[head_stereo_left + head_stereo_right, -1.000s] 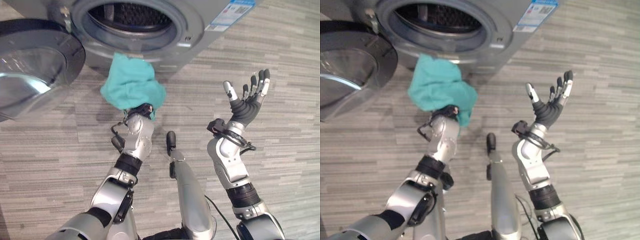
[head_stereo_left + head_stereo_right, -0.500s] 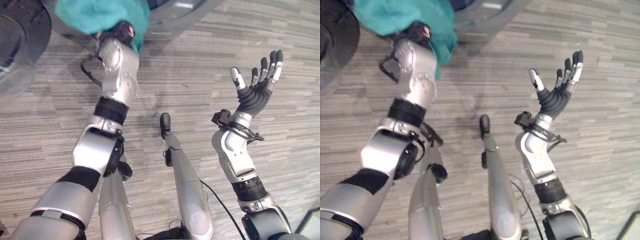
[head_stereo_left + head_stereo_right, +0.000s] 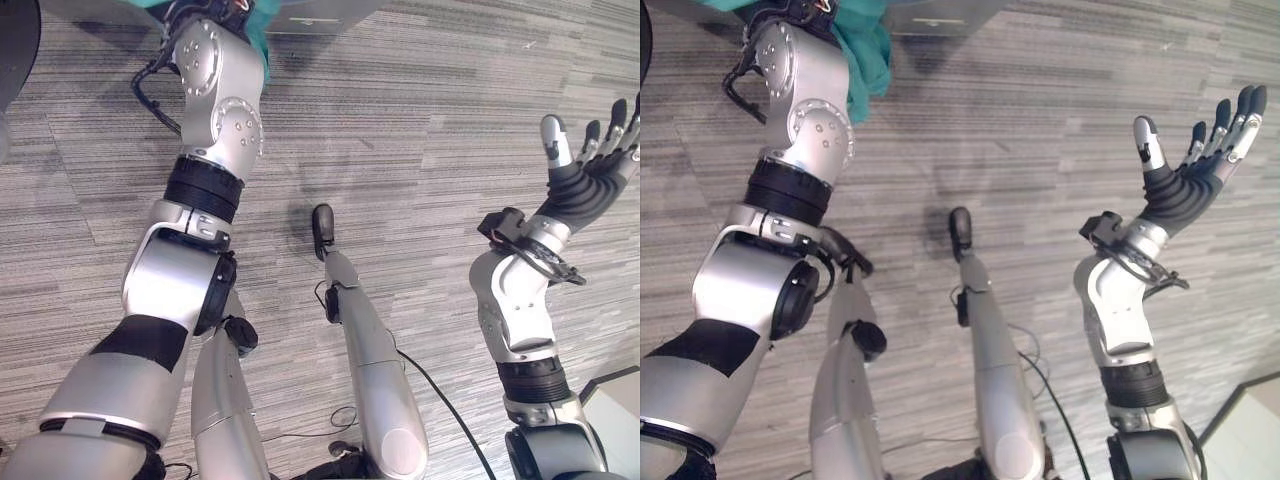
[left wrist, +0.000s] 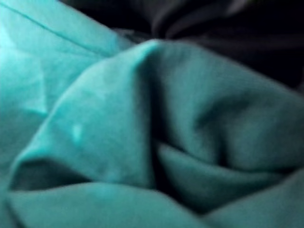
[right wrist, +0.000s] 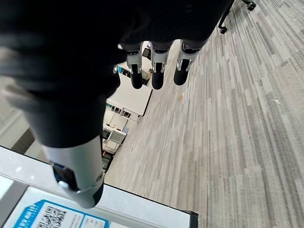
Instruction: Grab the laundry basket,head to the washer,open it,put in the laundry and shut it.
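Note:
My left arm (image 3: 215,95) stretches up toward the grey washer front (image 3: 310,12), and its wrist end is over a teal cloth (image 3: 865,50). In the left wrist view, folds of the teal cloth (image 4: 118,133) lie close ahead, with the dark drum (image 4: 228,28) behind them. My right hand (image 3: 590,170) is raised at the right, palm up and open, holding nothing. Its straight fingers (image 5: 154,71) and thumb (image 5: 76,161) show in the right wrist view, above the washer's labelled top (image 5: 71,213).
The washer's dark round door (image 3: 15,40) hangs open at the far left. A pale flat object with a dark edge (image 3: 620,410) sits at the lower right corner. Grey striped floor (image 3: 400,130) lies between the arms.
The camera has tilted down, so the washer opening has slid out at the top. My left arm has reached further forward with the teal cloth. The right hand stays raised and open.

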Motion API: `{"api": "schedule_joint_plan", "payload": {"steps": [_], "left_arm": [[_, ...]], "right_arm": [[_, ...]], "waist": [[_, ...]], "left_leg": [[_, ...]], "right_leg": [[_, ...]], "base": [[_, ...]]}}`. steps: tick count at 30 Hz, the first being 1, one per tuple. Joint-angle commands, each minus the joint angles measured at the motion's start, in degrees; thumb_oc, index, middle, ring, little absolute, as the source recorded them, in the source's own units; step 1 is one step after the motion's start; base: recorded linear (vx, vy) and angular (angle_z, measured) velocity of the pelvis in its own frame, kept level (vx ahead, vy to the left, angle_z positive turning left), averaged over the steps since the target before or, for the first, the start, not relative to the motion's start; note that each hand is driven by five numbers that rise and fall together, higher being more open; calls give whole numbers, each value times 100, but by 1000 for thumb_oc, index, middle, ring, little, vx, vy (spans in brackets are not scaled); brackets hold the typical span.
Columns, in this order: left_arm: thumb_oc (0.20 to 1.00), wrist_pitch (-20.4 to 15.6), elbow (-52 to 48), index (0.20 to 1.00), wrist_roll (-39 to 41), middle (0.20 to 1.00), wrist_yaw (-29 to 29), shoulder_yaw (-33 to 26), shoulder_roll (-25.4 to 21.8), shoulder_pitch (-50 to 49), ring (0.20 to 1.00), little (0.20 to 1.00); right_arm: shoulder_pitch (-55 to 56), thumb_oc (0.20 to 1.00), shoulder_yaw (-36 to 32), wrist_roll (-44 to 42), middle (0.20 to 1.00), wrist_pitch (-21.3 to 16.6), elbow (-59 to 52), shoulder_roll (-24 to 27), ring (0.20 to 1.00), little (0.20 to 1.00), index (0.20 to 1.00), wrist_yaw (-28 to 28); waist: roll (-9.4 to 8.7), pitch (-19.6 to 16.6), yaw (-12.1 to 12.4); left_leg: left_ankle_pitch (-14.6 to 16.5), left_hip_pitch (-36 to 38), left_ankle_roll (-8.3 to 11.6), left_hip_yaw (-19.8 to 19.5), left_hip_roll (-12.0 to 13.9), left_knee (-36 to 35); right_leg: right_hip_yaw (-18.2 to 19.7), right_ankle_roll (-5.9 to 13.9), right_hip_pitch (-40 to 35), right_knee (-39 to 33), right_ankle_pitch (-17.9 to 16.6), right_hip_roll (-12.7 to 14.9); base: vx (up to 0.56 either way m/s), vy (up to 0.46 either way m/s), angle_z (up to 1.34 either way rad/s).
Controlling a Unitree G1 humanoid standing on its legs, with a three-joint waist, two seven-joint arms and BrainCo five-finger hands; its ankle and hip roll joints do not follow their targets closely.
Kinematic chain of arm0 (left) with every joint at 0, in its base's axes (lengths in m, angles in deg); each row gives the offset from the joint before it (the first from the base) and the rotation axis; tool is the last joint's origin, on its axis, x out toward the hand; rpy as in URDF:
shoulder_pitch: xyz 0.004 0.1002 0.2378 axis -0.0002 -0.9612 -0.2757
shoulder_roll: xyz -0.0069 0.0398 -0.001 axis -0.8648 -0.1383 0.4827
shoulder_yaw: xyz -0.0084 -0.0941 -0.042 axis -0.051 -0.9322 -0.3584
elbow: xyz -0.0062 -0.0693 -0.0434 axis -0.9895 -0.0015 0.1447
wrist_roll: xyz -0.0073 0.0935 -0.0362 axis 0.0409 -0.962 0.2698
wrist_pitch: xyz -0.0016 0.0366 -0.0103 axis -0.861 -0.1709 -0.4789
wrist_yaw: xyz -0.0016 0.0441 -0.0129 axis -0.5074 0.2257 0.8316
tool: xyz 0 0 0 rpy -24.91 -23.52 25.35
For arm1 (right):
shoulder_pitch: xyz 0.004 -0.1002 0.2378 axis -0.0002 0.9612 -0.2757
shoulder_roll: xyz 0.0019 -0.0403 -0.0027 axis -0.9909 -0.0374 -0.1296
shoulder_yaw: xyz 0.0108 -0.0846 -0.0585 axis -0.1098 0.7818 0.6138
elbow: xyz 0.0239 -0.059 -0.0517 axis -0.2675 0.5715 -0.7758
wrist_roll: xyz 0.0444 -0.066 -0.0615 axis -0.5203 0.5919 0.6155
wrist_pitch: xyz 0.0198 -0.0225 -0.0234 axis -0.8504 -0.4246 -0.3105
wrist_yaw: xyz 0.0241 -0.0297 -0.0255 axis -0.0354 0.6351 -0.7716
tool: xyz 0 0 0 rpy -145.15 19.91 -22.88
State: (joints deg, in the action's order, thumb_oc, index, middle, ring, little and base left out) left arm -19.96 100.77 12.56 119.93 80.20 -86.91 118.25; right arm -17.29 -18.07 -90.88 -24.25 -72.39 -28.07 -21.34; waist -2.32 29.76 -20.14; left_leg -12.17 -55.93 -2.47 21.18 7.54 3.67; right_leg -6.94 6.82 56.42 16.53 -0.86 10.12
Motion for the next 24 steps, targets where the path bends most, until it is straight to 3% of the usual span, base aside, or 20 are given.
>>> {"api": "schedule_joint_plan", "payload": {"steps": [1,2,3,5,6,11,14,17,19,21,22,24], "left_arm": [[200,359,386,200,-815,200,-284,447,-471,1232,200,200],[200,354,411,200,-806,200,-296,456,-469,1262,200,200],[200,39,-214,200,-1196,200,168,931,-1049,2007,200,200],[200,-46,-538,200,-1343,200,314,1081,-1148,2134,200,200],[1000,-112,-722,1000,-1449,1000,415,1081,-1250,2123,1000,1000],[1000,-396,-1108,1000,-1184,1000,115,922,-1415,1615,1000,1000],[1000,-290,-740,1000,-953,1000,4,764,-1453,1442,1000,1000],[1000,456,510,1000,-982,1000,-495,1081,-1478,1564,1000,1000],[1000,679,848,1000,-1033,1000,-714,1243,-1483,1693,1000,1000],[1000,1141,1415,1000,-1434,1000,-990,1627,-1576,1907,1000,1000],[1000,1653,2051,1000,-2323,1000,-1150,2297,-1774,2386,1000,1000],[1000,1850,2306,1000,-2639,1000,-1308,2563,-1828,2603,1000,1000]], "right_arm": [[586,1000,-935,-91,1000,-425,-360,614,1000,1000,1000,12],[577,1000,-947,-94,1000,-424,-359,612,1000,1000,1000,16],[1088,1000,-1274,-63,1000,-573,-502,917,1000,1000,1000,181],[1286,1000,-1396,-115,1000,-625,-554,917,1000,1000,1000,262],[1466,1000,-1447,-87,1000,-614,-619,869,1000,1000,1000,300],[1826,1000,-1470,-72,1000,-440,-741,847,1000,1000,1000,560],[1694,1000,-1320,-153,1000,-445,-656,817,1000,1000,1000,669],[1718,1000,-1281,-287,1000,-559,-626,1005,1000,1000,1000,864],[1714,1000,-1269,-357,1000,-583,-623,1047,1000,1000,1000,937],[1718,1000,-1294,-459,1000,-607,-605,1131,1000,1000,1000,1040],[1755,1000,-1383,-638,1000,-703,-600,1230,1000,1000,1000,1244],[1779,1000,-1478,-755,1000,-746,-614,1235,1000,1000,1000,1399]], "waist": [[359,-315,-391],[356,-298,-384],[453,-313,-431],[472,-292,-418],[474,-283,-410],[482,-312,-338],[453,-331,-312],[469,-335,-314],[487,-336,-302],[537,-351,-279],[577,-345,-262],[570,-321,-243]], "left_leg": [[1238,398,955,-438,489,602],[1238,401,955,-440,490,604],[1245,394,963,-435,490,618],[1241,381,969,-437,496,631],[1230,366,970,-450,505,655],[1237,448,980,-447,545,712],[1274,444,992,-424,557,751],[1244,336,1009,-461,577,796],[1229,313,1013,-474,578,795],[1205,287,1019,-478,584,787],[1193,247,1034,-486,602,789],[1153,211,1020,-487,595,778]], "right_leg": [[157,59,29,-165,284,-245],[155,59,24,-166,283,-246],[178,83,30,-226,259,-289],[173,92,24,-250,235,-301],[162,90,17,-256,233,-320],[163,55,-38,-198,256,-388],[172,50,-27,-203,208,-392],[131,43,21,-223,163,-366],[116,38,33,-231,151,-361],[101,40,36,-244,141,-347],[82,51,48,-248,138,-335],[68,44,67,-264,104,-326]], "base": [[22,3,-4],[54,-1,-5],[42,-6,-5],[25,-26,-6],[-1,-37,-7],[-3,-16,-2],[-11,-6,-2],[-22,-19,-4],[0,0,0],[0,0,0],[0,0,0],[0,0,0]]}}
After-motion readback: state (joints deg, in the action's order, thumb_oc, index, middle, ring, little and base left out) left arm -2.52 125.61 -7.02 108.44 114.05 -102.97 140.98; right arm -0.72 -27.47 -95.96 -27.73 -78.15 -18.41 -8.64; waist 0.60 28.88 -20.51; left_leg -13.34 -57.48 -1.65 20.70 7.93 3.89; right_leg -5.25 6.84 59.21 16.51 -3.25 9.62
